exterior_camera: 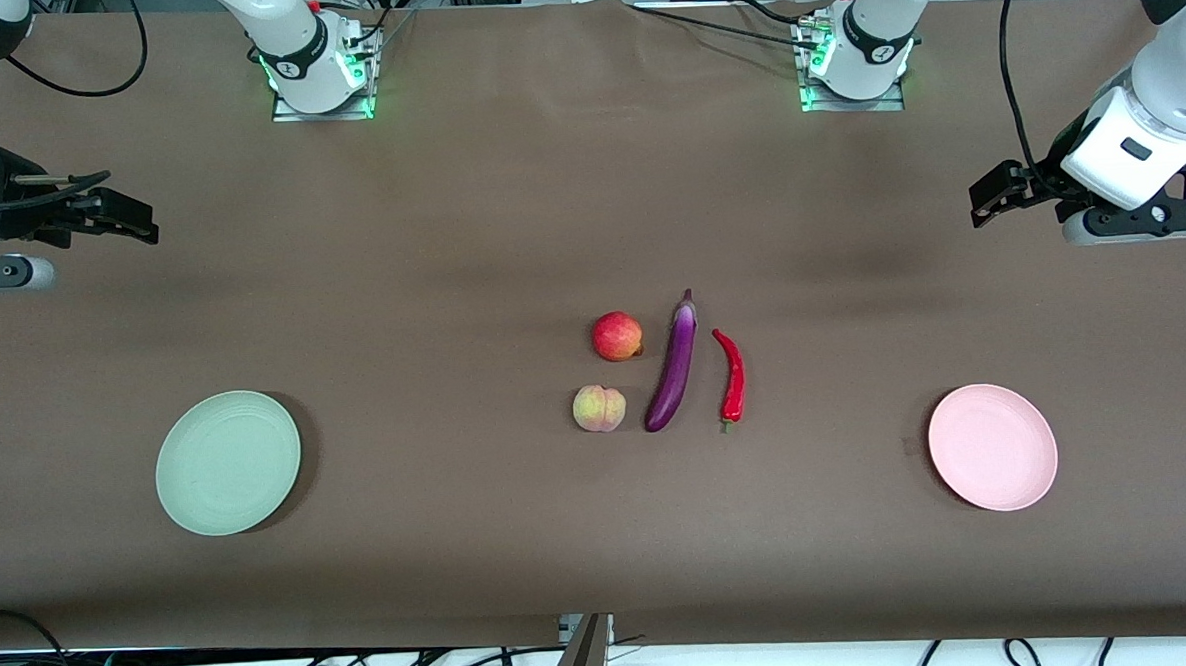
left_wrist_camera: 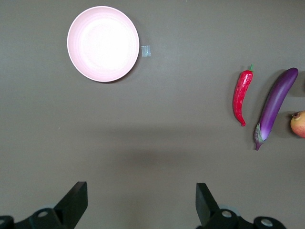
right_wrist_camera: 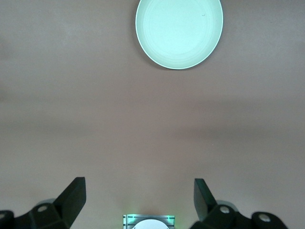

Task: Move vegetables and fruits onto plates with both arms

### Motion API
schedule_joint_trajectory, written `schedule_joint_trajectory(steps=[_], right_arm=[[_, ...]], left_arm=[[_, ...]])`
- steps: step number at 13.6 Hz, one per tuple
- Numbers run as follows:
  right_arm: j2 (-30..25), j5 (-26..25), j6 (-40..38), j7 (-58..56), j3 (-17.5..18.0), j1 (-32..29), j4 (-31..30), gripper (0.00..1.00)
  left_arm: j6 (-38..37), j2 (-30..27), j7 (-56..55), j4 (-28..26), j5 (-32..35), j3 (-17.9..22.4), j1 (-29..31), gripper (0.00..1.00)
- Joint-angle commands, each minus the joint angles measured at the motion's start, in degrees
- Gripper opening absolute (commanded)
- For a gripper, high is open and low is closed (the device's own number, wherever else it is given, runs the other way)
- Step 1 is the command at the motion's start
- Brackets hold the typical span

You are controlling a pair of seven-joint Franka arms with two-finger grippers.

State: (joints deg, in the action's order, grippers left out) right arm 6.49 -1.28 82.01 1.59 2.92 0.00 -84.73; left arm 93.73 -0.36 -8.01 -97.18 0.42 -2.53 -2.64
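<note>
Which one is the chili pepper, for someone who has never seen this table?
Find the cluster of produce mid-table between the green plate and pink plate. The chili pepper lies at the cluster's edge toward the pink plate, beside the purple eggplant. It is thin, curved, bright red, with a green stem.

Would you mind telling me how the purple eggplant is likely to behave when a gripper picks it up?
The eggplant looks glossy, so it may slip between fingers. It is long and slender, so gripped near one end it would probably tilt; its middle seems safer. Being rounded, it might roll toward the chili pepper if nudged.
</note>
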Motion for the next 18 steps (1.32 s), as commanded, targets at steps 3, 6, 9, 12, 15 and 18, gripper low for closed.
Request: schedule_joint_trajectory(steps=[3, 6, 9, 12, 15, 18], right_arm=[[-0.7, 0.9, -0.1, -0.5, 0.2, -0.7, -0.5, 1.00], [-0.7, 0.9, -0.3, -0.4, 0.2, -0.7, -0.5, 1.00], [-0.6, 0.9, -0.3, -0.3, 0.2, -0.7, -0.5, 1.00], [-0.3, 0.9, -0.2, -0.2, 0.2, -0.6, -0.5, 1.00], [-0.2, 1.0, 0.4, -0.2, 0.2, -0.6, -0.6, 1.00], [0.4, 0.9, 0.6, 0.0, 0.2, -0.4, -0.5, 1.00]], left_arm=[[-2.1, 0.7, 1.1, 1.7, 0.5, 0.0, 0.0, 1.00], [-2.2, 0.7, 1.2, 1.7, 0.5, 0.0, 0.0, 1.00], [-2.3, 0.7, 1.2, 1.6, 0.5, 0.0, 0.0, 1.00], [-2.3, 0.7, 1.2, 1.6, 0.5, 0.0, 0.0, 1.00], [-2.3, 0.7, 1.2, 1.7, 0.5, 0.0, 0.0, 1.00], [-2.4, 0.7, 1.2, 1.6, 0.5, 0.0, 0.0, 1.00]])
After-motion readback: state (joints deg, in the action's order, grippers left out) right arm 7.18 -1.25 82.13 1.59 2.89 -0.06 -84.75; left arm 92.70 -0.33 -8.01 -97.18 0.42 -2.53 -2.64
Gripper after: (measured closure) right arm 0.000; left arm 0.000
